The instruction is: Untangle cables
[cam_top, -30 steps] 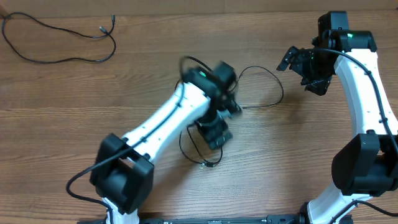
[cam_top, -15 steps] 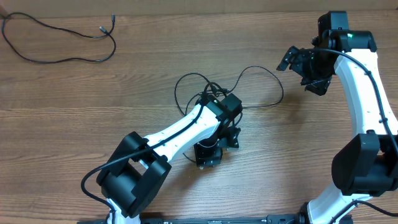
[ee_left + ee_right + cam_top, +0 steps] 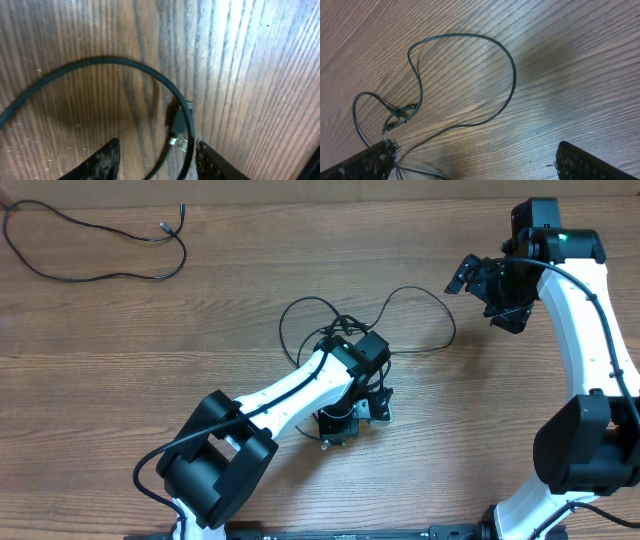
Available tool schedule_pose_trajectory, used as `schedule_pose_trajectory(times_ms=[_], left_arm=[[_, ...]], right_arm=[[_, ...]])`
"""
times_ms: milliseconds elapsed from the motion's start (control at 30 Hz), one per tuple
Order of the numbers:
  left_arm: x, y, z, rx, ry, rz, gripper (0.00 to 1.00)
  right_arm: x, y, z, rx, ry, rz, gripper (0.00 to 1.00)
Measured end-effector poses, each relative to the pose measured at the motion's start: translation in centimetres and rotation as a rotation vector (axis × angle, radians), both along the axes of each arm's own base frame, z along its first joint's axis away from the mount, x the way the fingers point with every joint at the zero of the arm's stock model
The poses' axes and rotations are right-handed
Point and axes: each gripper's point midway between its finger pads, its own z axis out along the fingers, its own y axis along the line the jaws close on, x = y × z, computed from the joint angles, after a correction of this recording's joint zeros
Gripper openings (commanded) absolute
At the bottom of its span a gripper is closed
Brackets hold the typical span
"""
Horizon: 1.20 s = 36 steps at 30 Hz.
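The cables form a small black tangle (image 3: pixel 335 330) mid-table, with loops spreading right (image 3: pixel 440 320) and toward the front. My left gripper (image 3: pixel 340 428) points down at the tangle's near end. In the left wrist view its jaws (image 3: pixel 157 162) stand apart around two strands and a silver-tipped plug (image 3: pixel 177 135), and the right fingertip (image 3: pixel 212 162) lies close to the outer strand. My right gripper (image 3: pixel 485 298) hovers wide open to the right of the tangle, and its wrist view shows a large cable loop (image 3: pixel 512 80) and a small knot (image 3: pixel 400 115) beyond its fingers (image 3: pixel 590 162).
A separate thin black cable (image 3: pixel 95 270) lies loose at the table's far left corner. The left arm (image 3: pixel 270 405) crosses the front middle of the wooden table (image 3: pixel 150 360), and the right arm (image 3: pixel 590 330) stands along the right edge.
My left arm swung back off the tangle, uncovering its loops, and settled at the near end. Its jaws have narrowed around the strands. The right arm has not moved.
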Motion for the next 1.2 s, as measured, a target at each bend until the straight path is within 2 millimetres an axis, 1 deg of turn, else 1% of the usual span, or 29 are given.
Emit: schedule_pose_trajectory(times_ms=[33, 233, 300, 400, 433, 467, 533, 567, 667, 767, 833, 933, 1000, 1033, 1067, 1133, 1167, 1200], left_arm=[[-0.1, 0.1, 0.0, 0.003, 0.004, -0.002, 0.59], [-1.1, 1.0, -0.7, 0.031, 0.038, -0.004, 0.61], [-1.5, 1.4, -1.0, 0.043, 0.049, -0.004, 0.59], [-1.6, 1.5, -1.3, 0.046, 0.052, -0.001, 0.47], [-1.5, 1.4, -1.4, 0.042, 0.049, -0.001, 0.42], [-1.4, 1.3, -1.4, 0.036, 0.043, 0.001, 0.34], [-1.1, 1.0, -1.5, 0.027, 0.029, 0.021, 0.06], [-1.0, 0.9, -1.5, 0.025, 0.026, 0.025, 0.04], [-0.7, 1.1, -1.5, 0.041, 0.012, 0.054, 0.04], [0.0, 1.1, -0.8, 0.068, -0.018, 0.115, 0.04], [0.9, 0.6, 0.4, 0.071, -0.042, 0.163, 0.04], [2.9, -1.1, 3.5, 0.033, -0.091, 0.251, 0.04], [4.8, -2.5, 6.5, -0.027, -0.131, 0.314, 0.04], [6.0, -3.4, 8.6, -0.075, -0.153, 0.356, 0.04], [6.7, -3.8, 9.8, -0.106, -0.167, 0.379, 0.04], [8.9, -4.9, 13.7, -0.205, -0.205, 0.470, 0.04], [9.7, -5.1, 15.3, -0.248, -0.220, 0.508, 0.04], [10.8, -5.4, 17.5, -0.306, -0.236, 0.556, 0.04]], right_arm=[[0.0, 0.0, 0.0, -0.001, 0.000, 0.001, 1.00], [0.0, 0.0, 0.0, -0.001, -0.001, 0.001, 1.00], [0.0, 0.0, 0.0, -0.001, -0.001, 0.001, 1.00], [0.0, 0.0, 0.0, 0.000, 0.000, 0.000, 1.00], [0.0, 0.0, 0.0, -0.001, 0.000, 0.001, 1.00], [0.0, 0.0, 0.0, -0.001, 0.000, 0.001, 1.00], [0.0, 0.0, 0.0, -0.001, 0.000, 0.001, 1.00], [0.0, 0.0, 0.0, -0.001, 0.000, 0.001, 1.00], [0.0, 0.0, 0.0, 0.000, 0.000, 0.001, 1.00], [0.0, 0.0, 0.0, -0.001, 0.000, 0.001, 1.00], [0.0, 0.0, 0.0, -0.001, 0.000, 0.001, 1.00], [0.0, 0.0, 0.0, 0.000, 0.000, 0.000, 1.00], [0.0, 0.0, 0.0, 0.000, 0.001, 0.000, 1.00], [0.0, 0.0, 0.0, -0.001, 0.000, 0.001, 1.00], [0.0, 0.0, 0.0, -0.001, 0.000, 0.001, 1.00], [0.0, 0.0, 0.0, 0.000, 0.000, 0.000, 1.00], [0.0, 0.0, 0.0, 0.000, 0.000, 0.000, 1.00], [0.0, 0.0, 0.0, 0.000, 0.001, 0.000, 1.00]])
